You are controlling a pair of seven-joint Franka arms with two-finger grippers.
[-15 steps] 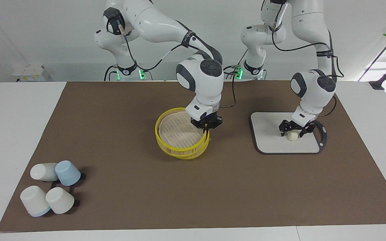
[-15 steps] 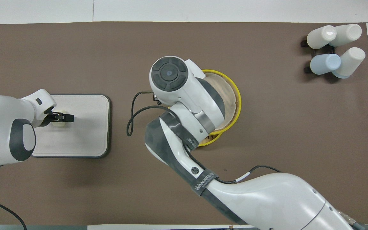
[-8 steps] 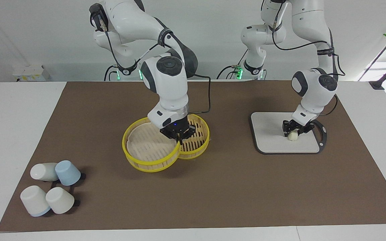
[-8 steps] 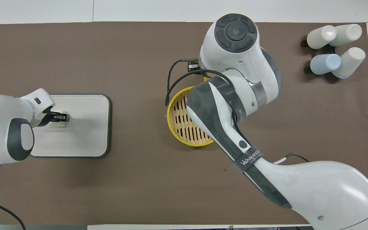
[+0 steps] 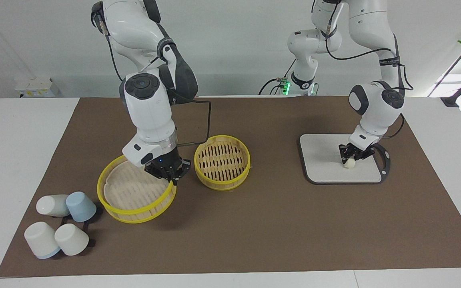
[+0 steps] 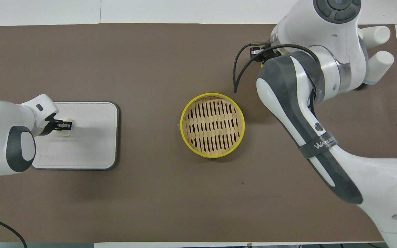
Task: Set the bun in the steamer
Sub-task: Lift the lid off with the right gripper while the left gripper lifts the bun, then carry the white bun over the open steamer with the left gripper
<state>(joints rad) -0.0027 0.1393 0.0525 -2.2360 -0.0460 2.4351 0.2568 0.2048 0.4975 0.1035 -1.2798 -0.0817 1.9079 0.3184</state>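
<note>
The steamer (image 5: 222, 162) (image 6: 212, 124), a round yellow-rimmed basket with a slatted base, stands uncovered and empty mid-mat. Its lid (image 5: 130, 192) hangs tilted well above the mat between the steamer and the cups, with my right gripper (image 5: 171, 181) shut on its rim. In the overhead view the right arm hides most of the lid. The small cream bun (image 5: 349, 163) (image 6: 67, 123) sits on the grey board (image 5: 322, 168) (image 6: 88, 144) toward the left arm's end. My left gripper (image 5: 351, 159) (image 6: 63, 125) is shut on the bun, down at the board.
Several white and pale blue cups (image 5: 60, 224) (image 6: 379, 34) lie on a black rack at the corner toward the right arm's end, farthest from the robots. A brown mat (image 5: 294, 224) covers the table.
My right arm carried the lid off the steamer and swung it toward the cups, uncovering the basket. My left gripper closed on the bun on the board.
</note>
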